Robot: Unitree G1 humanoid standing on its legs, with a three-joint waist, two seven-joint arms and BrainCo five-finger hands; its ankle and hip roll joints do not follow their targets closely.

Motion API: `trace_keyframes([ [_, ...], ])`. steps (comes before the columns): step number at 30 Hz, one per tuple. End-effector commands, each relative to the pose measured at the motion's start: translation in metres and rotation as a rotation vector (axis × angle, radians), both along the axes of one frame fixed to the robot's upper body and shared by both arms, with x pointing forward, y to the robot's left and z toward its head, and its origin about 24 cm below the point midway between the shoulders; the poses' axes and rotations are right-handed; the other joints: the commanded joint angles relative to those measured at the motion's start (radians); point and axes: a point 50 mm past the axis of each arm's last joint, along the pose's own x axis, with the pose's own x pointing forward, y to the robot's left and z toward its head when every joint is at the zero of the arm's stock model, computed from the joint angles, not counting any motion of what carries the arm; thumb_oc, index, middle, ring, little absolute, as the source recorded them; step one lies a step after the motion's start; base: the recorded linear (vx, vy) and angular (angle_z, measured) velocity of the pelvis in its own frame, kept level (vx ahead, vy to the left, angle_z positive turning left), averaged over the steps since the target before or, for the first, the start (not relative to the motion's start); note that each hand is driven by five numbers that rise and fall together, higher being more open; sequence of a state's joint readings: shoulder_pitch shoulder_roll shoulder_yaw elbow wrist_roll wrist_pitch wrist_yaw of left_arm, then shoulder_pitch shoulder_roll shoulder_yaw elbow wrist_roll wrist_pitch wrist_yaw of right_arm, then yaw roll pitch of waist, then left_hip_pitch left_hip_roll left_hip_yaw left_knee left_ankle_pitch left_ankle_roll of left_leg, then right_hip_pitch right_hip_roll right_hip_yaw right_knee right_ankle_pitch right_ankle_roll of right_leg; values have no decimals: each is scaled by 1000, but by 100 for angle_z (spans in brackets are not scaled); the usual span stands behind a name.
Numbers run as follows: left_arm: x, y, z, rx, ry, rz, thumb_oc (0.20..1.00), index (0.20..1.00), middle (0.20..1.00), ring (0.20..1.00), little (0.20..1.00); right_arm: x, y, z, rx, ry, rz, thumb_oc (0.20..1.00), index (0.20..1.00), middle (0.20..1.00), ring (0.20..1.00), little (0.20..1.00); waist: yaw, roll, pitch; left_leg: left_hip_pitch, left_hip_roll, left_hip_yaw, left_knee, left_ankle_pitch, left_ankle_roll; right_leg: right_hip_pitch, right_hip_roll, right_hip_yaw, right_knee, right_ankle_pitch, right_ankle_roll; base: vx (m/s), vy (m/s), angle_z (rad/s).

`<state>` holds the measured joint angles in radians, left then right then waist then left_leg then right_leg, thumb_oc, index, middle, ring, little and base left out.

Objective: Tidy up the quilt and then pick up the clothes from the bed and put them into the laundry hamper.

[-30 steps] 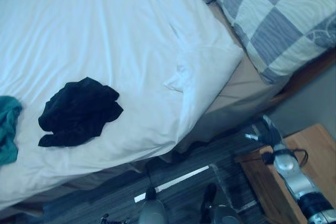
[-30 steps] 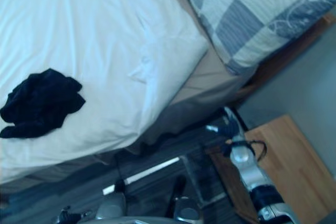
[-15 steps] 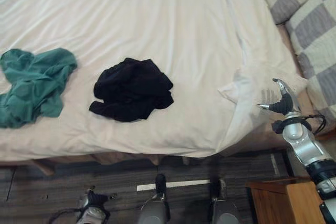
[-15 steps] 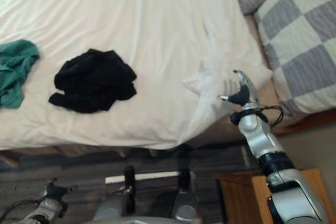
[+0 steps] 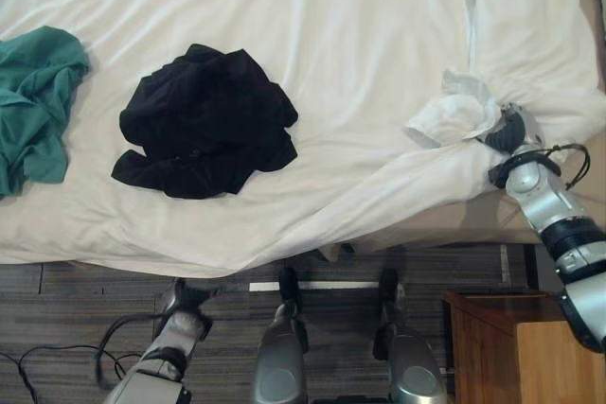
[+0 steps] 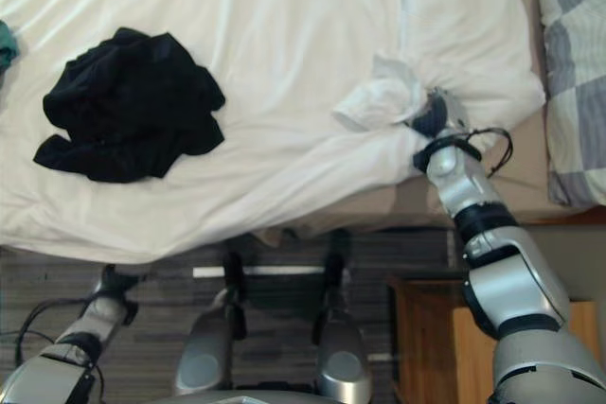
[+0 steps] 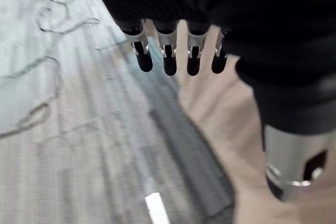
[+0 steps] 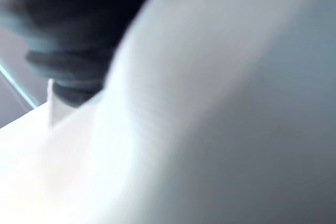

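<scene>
Right hand [image 5: 507, 130] buried in bunched quilt [image 5: 379, 54] corner

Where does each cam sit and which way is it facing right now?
Left eye view: on the head, looking down at the white quilt, the black crumpled garment and the green garment; right hand sits in a bunched quilt fold.
Right eye view: same head, same downward look, seen from slightly further right; it adds the checked pillow.
Left wrist view: along the left hand, relaxed fingers over striped floor.
Right wrist view: pressed close against white quilt cloth.
Shared: both eyes show the black garment and the right hand.
</scene>
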<state>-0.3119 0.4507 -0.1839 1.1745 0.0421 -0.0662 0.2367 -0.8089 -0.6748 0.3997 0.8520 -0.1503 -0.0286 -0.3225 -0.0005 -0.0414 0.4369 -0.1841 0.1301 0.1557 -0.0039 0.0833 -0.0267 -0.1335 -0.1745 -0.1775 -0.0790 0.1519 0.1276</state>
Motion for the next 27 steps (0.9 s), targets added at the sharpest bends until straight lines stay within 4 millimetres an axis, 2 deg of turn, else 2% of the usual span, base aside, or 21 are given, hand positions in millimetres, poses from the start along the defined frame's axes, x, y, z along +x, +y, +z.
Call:
trace_keyframes([
  [1,-47,15,-24,-16,145,134,1000,1000,1000,1000,1000,-46,-37,-76,88,209,-149,200,200,200,200,200,-7,-3,-84,19,99,-2,35,-33,-122,-38,-67,25,129,-150,59,47,-12,-4],
  [2,-48,15,-24,-14,147,131,1000,1000,1000,1000,1000,-47,-37,-78,88,211,-152,200,200,200,200,200,-5,-3,-85,21,99,-3,34,-33,-122,-36,-66,24,128,-150,60,58,-15,7],
  [3,-53,12,-28,-26,163,134,1000,1000,1000,1000,1000,-62,-45,-90,115,226,-181,304,304,304,304,304,-15,-5,-99,36,99,-1,27,-36,-122,-21,-66,20,119,-149,61,56,-2,6],
  [4,-59,9,-33,-37,179,137,1000,1000,1000,1000,1000,-78,-52,-103,150,239,-218,711,711,711,711,711,-26,-6,-113,50,99,3,18,-38,-121,-6,-64,21,108,-148,62,82,3,3],
  [5,-64,6,-37,-45,198,139,1000,1000,1000,1000,1000,-90,-56,-111,181,243,-241,1000,1000,1000,1000,1000,-35,-8,-125,64,99,6,9,-41,-120,7,-64,22,96,-147,63,141,33,-3],
  [6,-73,4,-42,-59,231,150,1000,1000,1000,1000,1000,-119,-64,-132,294,250,-314,1000,1000,1000,1000,1000,-60,-12,-149,104,98,22,-14,-48,-118,36,-61,26,74,-142,68,102,29,-5],
  [7,-73,4,-42,-58,232,149,1000,1000,1000,1000,1000,-120,-65,-132,295,250,-316,1000,1000,1000,1000,1000,-58,-12,-151,102,97,23,-15,-44,-118,33,-61,27,72,-138,68,111,42,-7],
  [11,-89,-2,-51,-86,289,164,1000,1000,1000,1000,1000,-174,-77,-171,495,274,-508,1000,1000,1000,1000,1000,-94,-17,-207,158,95,55,-50,-48,-112,63,-57,39,37,-121,78,89,41,-19],
  [12,-92,-4,-53,-95,298,167,1000,1000,1000,1000,1000,-183,-77,-179,521,290,-545,1000,1000,1000,1000,1000,-101,-16,-217,168,94,60,-55,-49,-111,68,-57,41,34,-120,78,73,41,-8],
  [13,-92,-4,-53,-94,299,167,1000,1000,1000,1000,1000,-184,-77,-179,521,291,-546,1000,1000,1000,1000,1000,-100,-17,-218,170,94,61,-57,-49,-111,69,-57,41,33,-120,79,81,44,-29],
  [15,-96,-8,-56,-116,308,168,1000,1000,1000,1000,1000,-220,-91,-192,568,286,-713,1000,1000,1000,1000,1000,-127,-15,-251,200,94,78,-70,-56,-108,84,-59,49,31,-117,86,97,75,-42],
  [16,-95,-9,-56,-120,300,167,1000,1000,1000,1000,1000,-229,-100,-189,549,264,-766,1000,1000,1000,1000,1000,-135,-13,-259,205,92,81,-72,-58,-108,87,-60,50,32,-119,88,60,56,-31],
  [17,-95,-9,-56,-120,301,165,1000,1000,1000,1000,1000,-230,-100,-189,547,264,-768,1000,1000,1000,1000,1000,-134,-12,-259,206,92,80,-72,-59,-108,88,-60,50,32,-119,88,48,51,-19],
  [21,-89,-6,-51,-130,255,177,1000,1000,1000,1000,1000,-248,-129,-158,473,83,-894,1000,1000,1000,1000,1000,-156,-3,-277,216,88,77,-75,-67,-106,97,-67,47,40,-123,95,43,62,-10],
  [22,-89,-3,-50,-126,243,180,1000,1000,1000,1000,1000,-241,-137,-134,402,-16,-878,1000,1000,1000,1000,1000,-158,0,-282,219,87,72,-76,-72,-105,100,-70,45,44,-126,96,35,55,-10],
  [23,-89,-4,-50,-126,243,179,1000,1000,1000,1000,1000,-241,-137,-133,400,-16,-879,1000,1000,1000,1000,1000,-158,1,-282,219,86,71,-76,-72,-105,101,-71,44,44,-127,97,33,45,-9],
  [25,-93,-4,-52,-123,259,178,1000,1000,1000,1000,1000,-222,-135,-106,361,-133,-799,1000,1000,1000,1000,1000,-154,2,-284,224,84,69,-75,-75,-105,103,-71,41,49,-130,97,31,23,-4],
  [26,-100,-7,-56,-125,286,175,1000,1000,1000,1000,1000,-197,-122,-82,332,-220,-661,200,200,200,200,200,-145,0,-283,226,84,67,-74,-77,-104,103,-70,42,52,-134,95,32,13,-2],
  [27,-100,-6,-56,-126,285,176,1000,1000,1000,1000,1000,-197,-121,-82,331,-219,-659,200,200,200,200,200,-146,0,-282,226,84,67,-74,-77,-104,103,-69,42,53,-134,95,32,2,2],
])
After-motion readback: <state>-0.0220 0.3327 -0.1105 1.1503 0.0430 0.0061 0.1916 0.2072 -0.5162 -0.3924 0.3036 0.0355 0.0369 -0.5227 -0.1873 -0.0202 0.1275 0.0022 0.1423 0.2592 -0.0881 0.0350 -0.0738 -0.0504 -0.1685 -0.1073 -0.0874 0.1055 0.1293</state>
